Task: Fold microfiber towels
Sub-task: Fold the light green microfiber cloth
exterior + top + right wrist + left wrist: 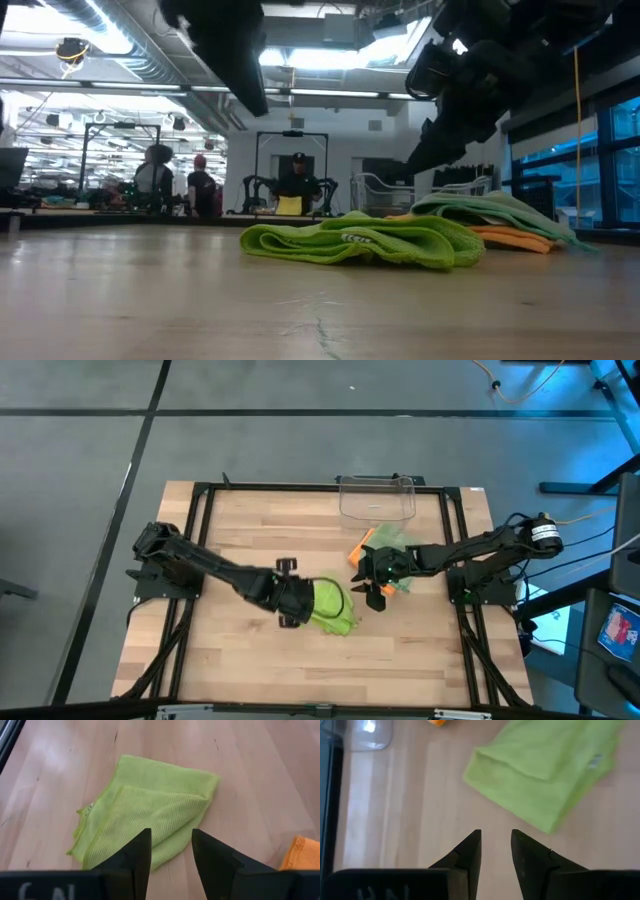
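Observation:
The lime green towel (333, 606) lies folded over itself on the wooden table (250, 660), also in the low view (365, 243), the left wrist view (545, 775) and the right wrist view (150, 810). My left gripper (496, 842) is open and empty, above the table just left of it. My right gripper (171, 842) is open and empty, above its right side. The pale sage towel (388, 538) lies on the orange towel (362, 550) at the back right; both show in the low view (480, 210). The teal towel is not seen.
A clear plastic bin (377, 497) stands at the table's far edge, behind the towel pile. A black frame (200, 520) runs around the table. People stand in the room far behind the table (200, 185). Bare wood lies at the front and left.

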`<state>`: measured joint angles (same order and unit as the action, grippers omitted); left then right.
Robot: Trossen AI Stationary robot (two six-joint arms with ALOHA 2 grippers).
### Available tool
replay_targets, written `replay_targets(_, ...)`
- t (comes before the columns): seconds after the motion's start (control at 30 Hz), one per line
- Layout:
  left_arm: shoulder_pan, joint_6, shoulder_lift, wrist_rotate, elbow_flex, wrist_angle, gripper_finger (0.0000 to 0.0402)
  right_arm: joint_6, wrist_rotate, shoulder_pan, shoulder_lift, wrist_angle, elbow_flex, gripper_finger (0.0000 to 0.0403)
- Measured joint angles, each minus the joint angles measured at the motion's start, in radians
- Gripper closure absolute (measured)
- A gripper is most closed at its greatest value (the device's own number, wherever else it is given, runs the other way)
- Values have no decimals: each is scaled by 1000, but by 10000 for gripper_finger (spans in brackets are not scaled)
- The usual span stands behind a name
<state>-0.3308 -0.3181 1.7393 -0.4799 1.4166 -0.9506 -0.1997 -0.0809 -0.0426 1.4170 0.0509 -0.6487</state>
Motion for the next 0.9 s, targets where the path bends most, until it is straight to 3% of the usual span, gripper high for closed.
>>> replay_targets(0.27,-99,-145,0,-56,0,0,303,30,1,-3,2,81,0,250)
replay_targets(0.47,-138,-157,0,-57,0,0,303,100,1,-18,2,200,0,189)
replay_targets(0.63,-177,-154,0,-60,0,-15,303,32,-6,-21,2,232,0,154)
replay_targets(0.73,-211,-126,0,-59,0,-43,303,-88,-7,-29,2,257,-4,151)
replay_targets(0.9,-240,-117,-17,-55,0,-156,303,-46,70,-147,2,265,-79,160)
